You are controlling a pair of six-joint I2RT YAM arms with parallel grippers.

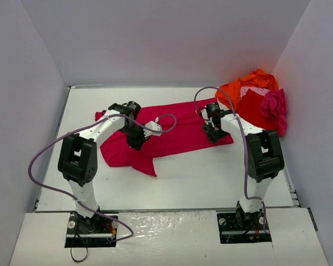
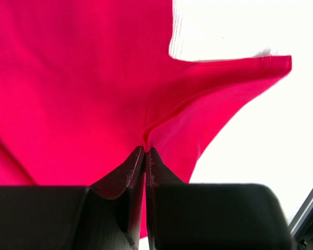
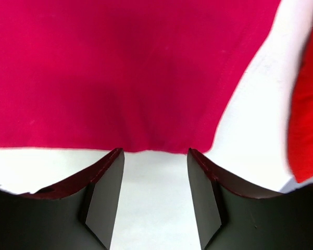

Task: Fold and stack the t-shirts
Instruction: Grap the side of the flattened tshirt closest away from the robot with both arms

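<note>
Pressed together, the left gripper (image 2: 146, 152) pinches a fold of the crimson t-shirt (image 1: 183, 133), spread mid-table; the right gripper (image 3: 155, 152) stands spread at its hem, holding nothing. Lifting one-sided could drag and bunch the cloth. White walls (image 1: 172, 39), white table (image 1: 199, 177); other t-shirts (image 1: 257, 97) heaped far right.

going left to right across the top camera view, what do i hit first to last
left pincer, shut on the crimson t-shirt → right pincer → heap of unfolded t-shirts

Crimson tee (image 1: 183, 132) spread rumpled at ctr, other tees (image 1: 256, 98) heaped far right.
</note>
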